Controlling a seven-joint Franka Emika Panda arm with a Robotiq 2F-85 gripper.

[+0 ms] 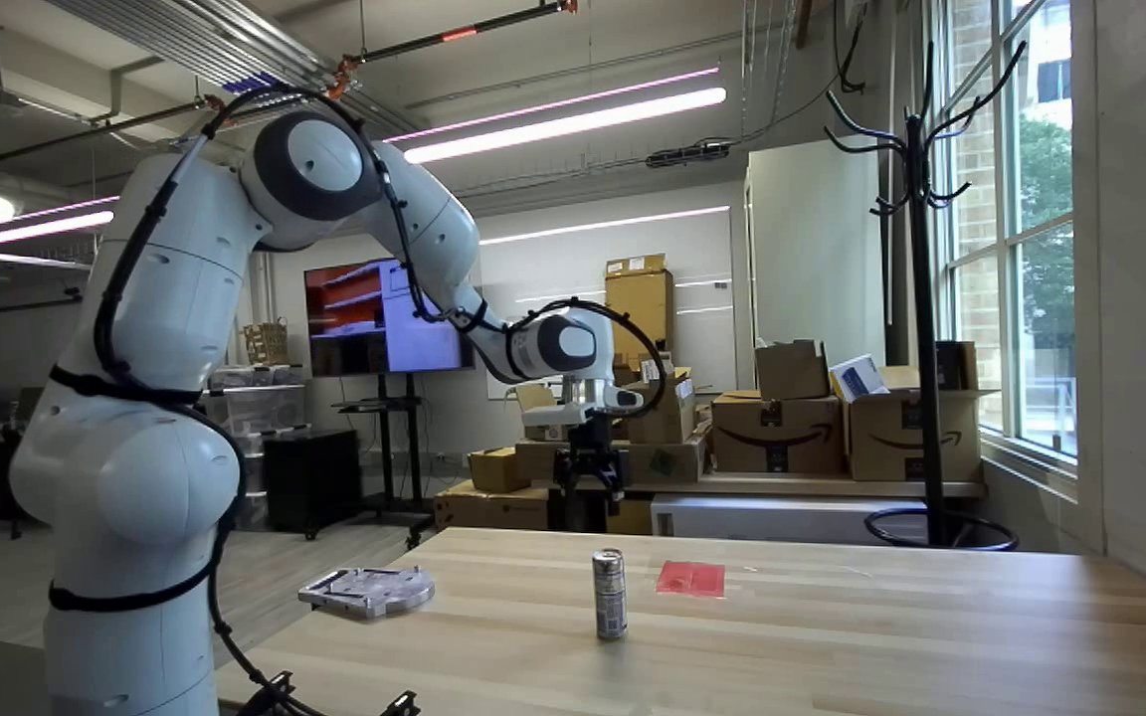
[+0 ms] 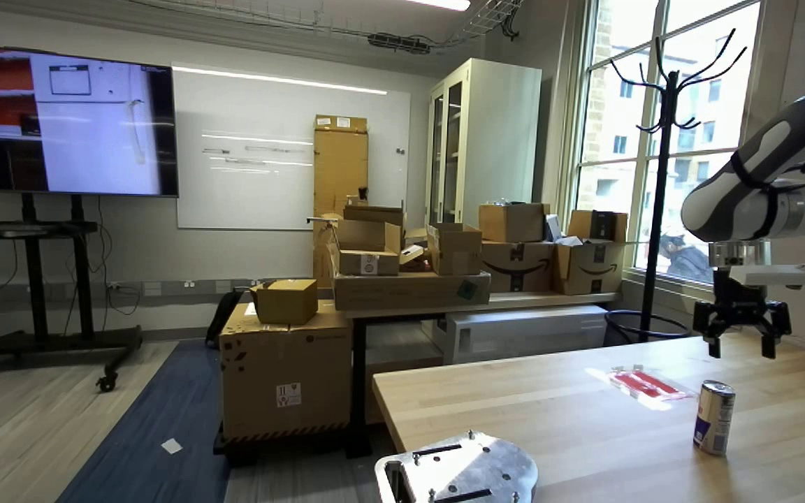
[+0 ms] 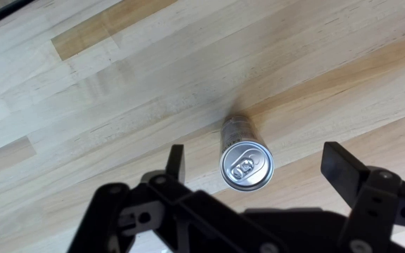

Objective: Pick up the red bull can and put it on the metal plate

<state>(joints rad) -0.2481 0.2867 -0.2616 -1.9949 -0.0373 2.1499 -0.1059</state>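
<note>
The can (image 1: 610, 595) stands upright on the table (image 1: 881, 636), gripped by nothing. Above it hangs the gripper (image 2: 741, 347), its fingers (image 3: 343, 174) spread wide. The metal plate (image 1: 369, 591) lies well apart, by the table's edge. This looks like the approach before the grasp; the next move likely calls for coming down, the can centred between the fingers, then closing.
</note>
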